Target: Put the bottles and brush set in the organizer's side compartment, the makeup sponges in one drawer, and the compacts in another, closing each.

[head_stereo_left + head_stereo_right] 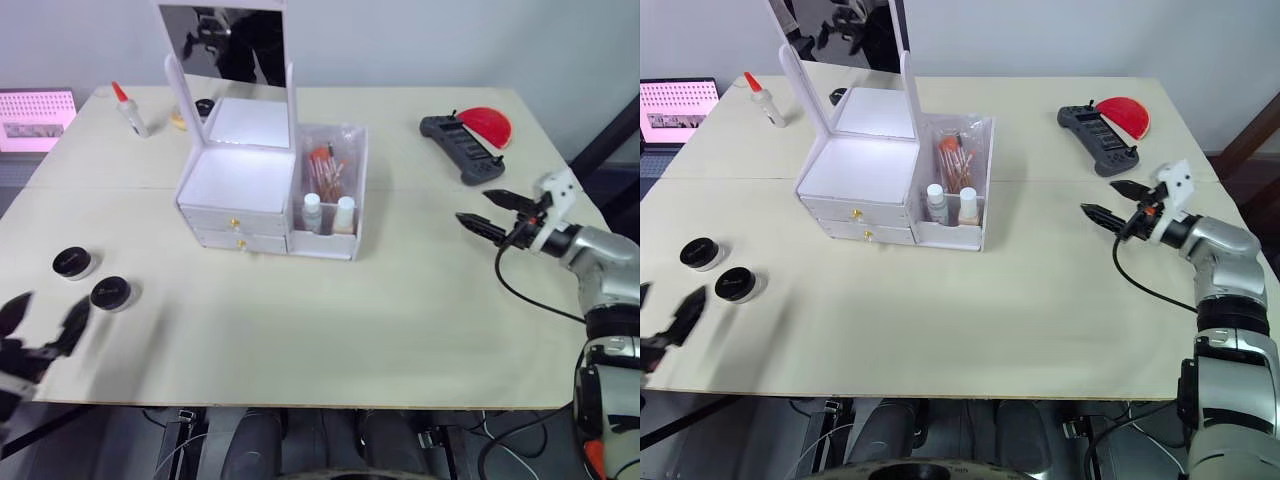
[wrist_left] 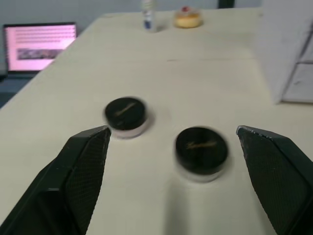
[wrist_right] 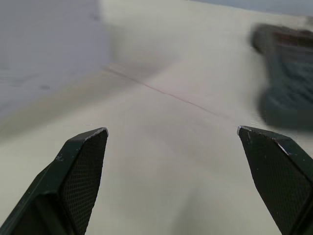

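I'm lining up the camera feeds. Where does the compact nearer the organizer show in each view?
Left eye view: the nearer compact lies lower left, beside the other compact.
Right eye view: lower left too.
Left wrist view: centre, between the left gripper's open jaws.
Right wrist view: not in it.
Shared landmark: the white organizer, at the right edge of the left wrist view.

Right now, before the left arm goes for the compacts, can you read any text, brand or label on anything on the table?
Nothing reads clearly.
Nearer compact: gold script on the black lid, too blurred to read.
Farther compact: the same gold script, unreadable.
Laptop screen: pink page with rows of text, too small.
Bottles in the organizer: no legible label.
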